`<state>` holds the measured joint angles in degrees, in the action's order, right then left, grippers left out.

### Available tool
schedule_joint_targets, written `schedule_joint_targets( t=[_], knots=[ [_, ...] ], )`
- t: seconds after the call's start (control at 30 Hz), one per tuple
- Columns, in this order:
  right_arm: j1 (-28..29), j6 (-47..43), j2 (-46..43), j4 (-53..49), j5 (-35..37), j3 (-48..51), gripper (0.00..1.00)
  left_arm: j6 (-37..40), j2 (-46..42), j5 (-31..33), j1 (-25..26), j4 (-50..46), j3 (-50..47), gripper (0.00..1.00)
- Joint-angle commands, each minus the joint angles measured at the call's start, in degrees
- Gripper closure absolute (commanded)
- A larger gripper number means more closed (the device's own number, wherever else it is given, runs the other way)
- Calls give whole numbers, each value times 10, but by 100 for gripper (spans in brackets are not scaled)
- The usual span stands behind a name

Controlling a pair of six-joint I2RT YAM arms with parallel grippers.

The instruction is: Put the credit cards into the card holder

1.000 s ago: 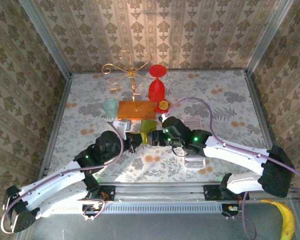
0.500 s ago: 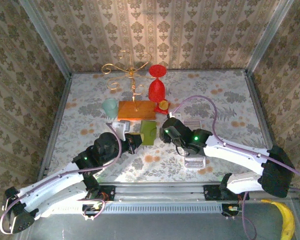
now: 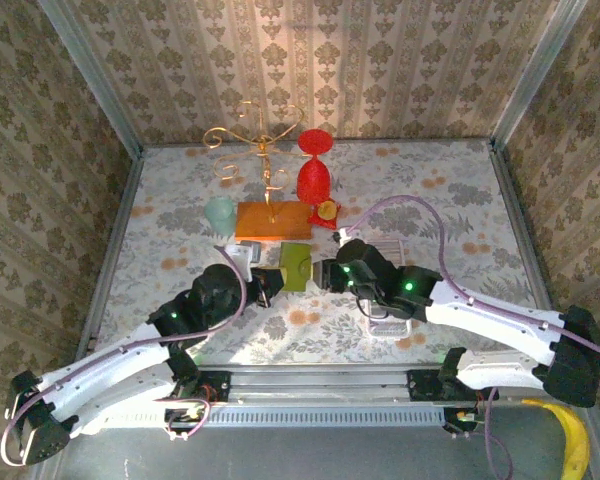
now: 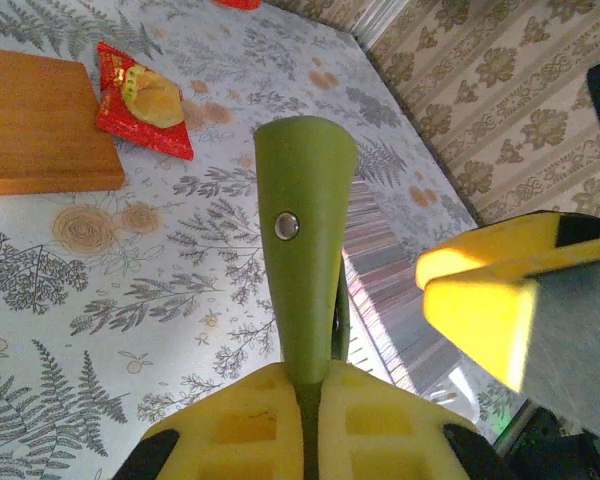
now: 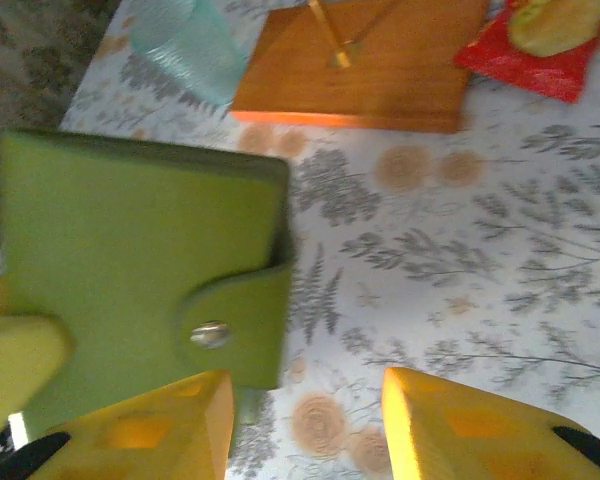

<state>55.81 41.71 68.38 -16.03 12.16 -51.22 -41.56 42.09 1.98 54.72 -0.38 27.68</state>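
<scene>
- Where the green holder (image 4: 302, 230) stands in front of it in the left wrist view, a ribbed tray shows as a striped pinkish-white patch just beyond the left claw (image 4: 305, 405). Its ribs blur together and the far end is cut off by a yellow finger of the right claw (image 5: 305, 400).
- From above, one end of the pale tray (image 3: 385, 246) lies just past the right claw (image 3: 327, 272). The rest of it is mostly under the right arm (image 3: 460, 300).
- Clamped at its near end by the left claw (image 3: 272, 281), the holder (image 3: 295, 265) sits between the two claws. Its long axis runs straight away from the left fingers, and it is seen edge-on there.
- To the right wrist camera the holder (image 5: 140, 250) turns its broad face, flap snapped shut, its lower corner just beside that claw's left finger.
- The right claw's fingers stand apart, with patterned table between them.
- Counts: one holder, one snap, two claws. Beyond them are one wooden board (image 5: 370, 70), one red packet (image 5: 540, 50) and one teal cup (image 5: 190, 45). The number of cards cannot be told.
</scene>
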Motion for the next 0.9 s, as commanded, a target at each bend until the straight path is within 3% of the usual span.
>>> schedule_joint_targets(
  t=[0.0, 0.4, 0.87],
  knots=[
    [12, -8, 32, 21, -31, -28, 56, -6, 5, -4, 3, 25, 4, 100],
    [9, 24, 110, 33, 21, -59, 54, -9, -12, -20, 5, 28, 6, 100],
    [2, 42, 142, 18, 37, -50, 83, -8, -30, -15, 5, 31, -1, 100]
  ],
)
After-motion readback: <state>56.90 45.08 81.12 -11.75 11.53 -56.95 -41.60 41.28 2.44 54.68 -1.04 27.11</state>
